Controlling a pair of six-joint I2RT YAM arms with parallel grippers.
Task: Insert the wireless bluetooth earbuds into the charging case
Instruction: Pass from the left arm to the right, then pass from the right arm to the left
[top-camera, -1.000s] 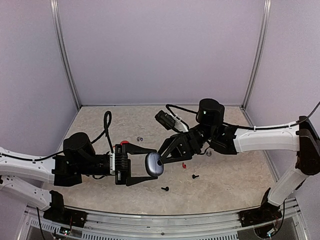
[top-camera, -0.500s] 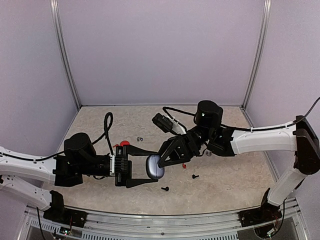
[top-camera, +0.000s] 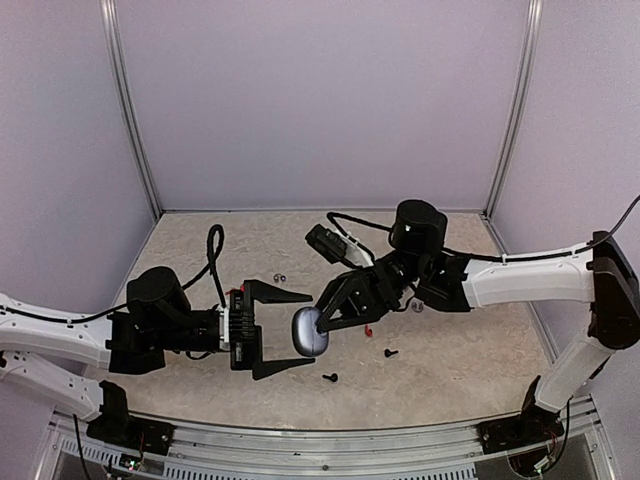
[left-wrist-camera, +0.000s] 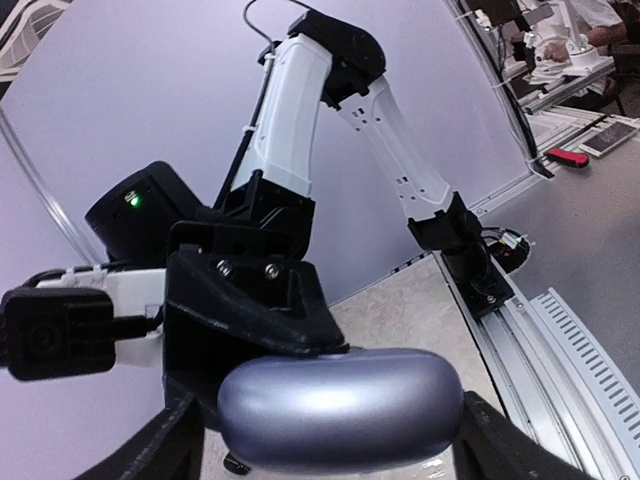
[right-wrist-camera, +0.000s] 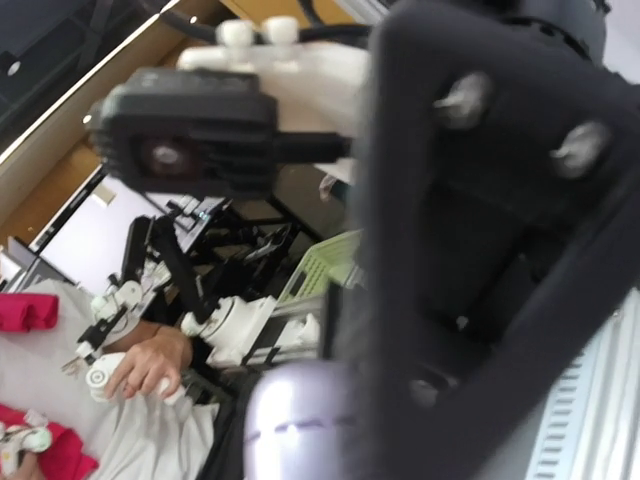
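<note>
A rounded silvery-lavender charging case (top-camera: 306, 334) hangs in the air between both arms. My right gripper (top-camera: 321, 320) comes in from the right and is shut on it. One of its black fingers (left-wrist-camera: 260, 310) presses on the case's top (left-wrist-camera: 340, 405). My left gripper (top-camera: 311, 330) is open, its fingertips (top-camera: 300, 296) standing apart above and below the case. On the table lie two black earbuds (top-camera: 330, 378) (top-camera: 390, 352), a red one (top-camera: 368, 330) partly under the right gripper, and a silvery one (top-camera: 279, 277). The right wrist view is blurred and shows the case (right-wrist-camera: 290, 420) low down.
A small silvery piece (top-camera: 418, 307) lies under the right forearm. The beige table (top-camera: 470, 350) is enclosed by lavender walls on three sides. A metal rail (top-camera: 330, 445) runs along the near edge, between the arm bases.
My left jaws have spread wider and come off the case. My right gripper has closed onto the case.
</note>
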